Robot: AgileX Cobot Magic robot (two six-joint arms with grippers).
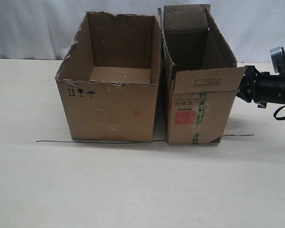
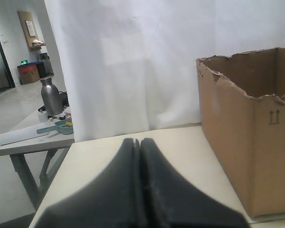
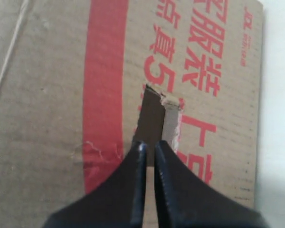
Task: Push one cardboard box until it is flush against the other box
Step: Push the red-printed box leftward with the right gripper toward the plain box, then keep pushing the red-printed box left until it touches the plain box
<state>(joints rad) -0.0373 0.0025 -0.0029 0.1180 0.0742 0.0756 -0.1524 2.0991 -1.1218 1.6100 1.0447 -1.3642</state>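
Note:
The cardboard box [image 1: 199, 109], narrow with raised flaps, a red label and green-striped tape, stands right of centre. Its red-striped, red-printed side [image 3: 52, 95] fills the right wrist view. The other box [image 1: 111, 111], wide with a torn rim and black symbols, stands just left of it. Their top edges nearly meet, and a thin wedge of gap shows lower down. My right gripper [image 1: 240, 90] is at the narrow box's right side, shut, its tips [image 3: 149, 145] at the cardboard by a small tear. My left gripper [image 2: 137, 141] is shut and empty, well apart from the wide box [image 2: 256, 142], and outside the exterior view.
A thin black line [image 1: 85, 141] runs across the pale table under the boxes' front edges. A white curtain [image 1: 33, 28] hangs behind. In the left wrist view a side table beyond the table's edge holds a metal bottle [image 2: 51, 96].

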